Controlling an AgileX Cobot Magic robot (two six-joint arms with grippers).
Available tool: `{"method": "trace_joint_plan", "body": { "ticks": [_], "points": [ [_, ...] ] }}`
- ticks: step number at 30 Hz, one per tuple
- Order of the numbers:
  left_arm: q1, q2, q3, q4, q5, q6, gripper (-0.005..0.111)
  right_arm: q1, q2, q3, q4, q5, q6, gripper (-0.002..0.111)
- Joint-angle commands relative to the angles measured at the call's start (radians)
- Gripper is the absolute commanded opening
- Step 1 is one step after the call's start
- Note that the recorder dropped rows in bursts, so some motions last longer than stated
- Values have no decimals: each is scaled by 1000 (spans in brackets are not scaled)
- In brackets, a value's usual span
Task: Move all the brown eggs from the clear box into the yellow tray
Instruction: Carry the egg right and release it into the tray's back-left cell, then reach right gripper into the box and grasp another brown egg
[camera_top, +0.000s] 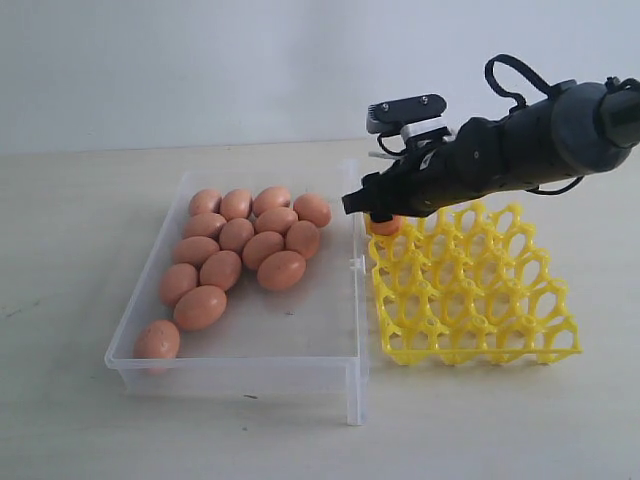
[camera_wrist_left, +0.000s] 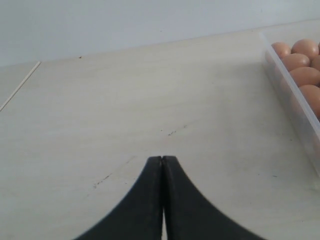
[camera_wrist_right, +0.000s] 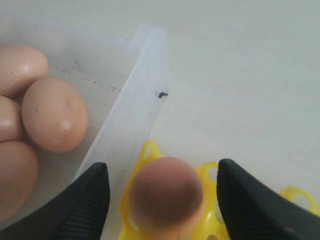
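Item: large, shallow, rectangular clear box (camera_top: 240, 372) of transparent colourless plastic, low-walled, set on a pale wooden table (camera_top: 80, 220). Contents: about fifteen smooth, matte, oval brown eggs (camera_top: 236, 234), touching one another in a band from the far wall to the near left corner. The strip of floor along the box's right wall and most of the near right part are bare. Item: bright yellow tray (camera_top: 480, 300) of plastic lattice with round cups and pointed peaks. Its left edge lies just beside the box's right wall, and the two run roughly parallel. One brown egg, the single egg (camera_wrist_right: 167, 202), sits in the tray's far left corner cup, close to the box's far right corner. All the other cups stand open. Item: right gripper (camera_wrist_right: 163, 185), black with ribbed pads, hanging over that corner cup with its fingers (camera_wrist_right: 80, 205) spread. The single egg lies between them with a clear gap on each side and is not pinched. Item: left gripper (camera_wrist_left: 162, 160), black, with its two tips pressed together and nothing between them. It hangs over bare tabletop well to the left of the box, with open surface all round it.
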Motion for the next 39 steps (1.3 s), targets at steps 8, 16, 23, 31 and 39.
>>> {"method": "trace_joint_plan", "body": {
  "ticks": [8,16,23,31,39],
  "points": [
    [-6,1,-4,-2,-9,-5,0,60,-206,-47,14,285,-67,0],
    [-6,1,-4,-2,-9,-5,0,209,-107,-287,141,766,-192,10],
    [-6,1,-4,-2,-9,-5,0,335,40,-485,183,910,-201,30],
    [-6,1,-4,-2,-9,-5,0,397,200,-676,114,964,-156,53],
    [-6,1,-4,-2,-9,-5,0,425,274,-738,-18,942,-263,53]
  ]
}}
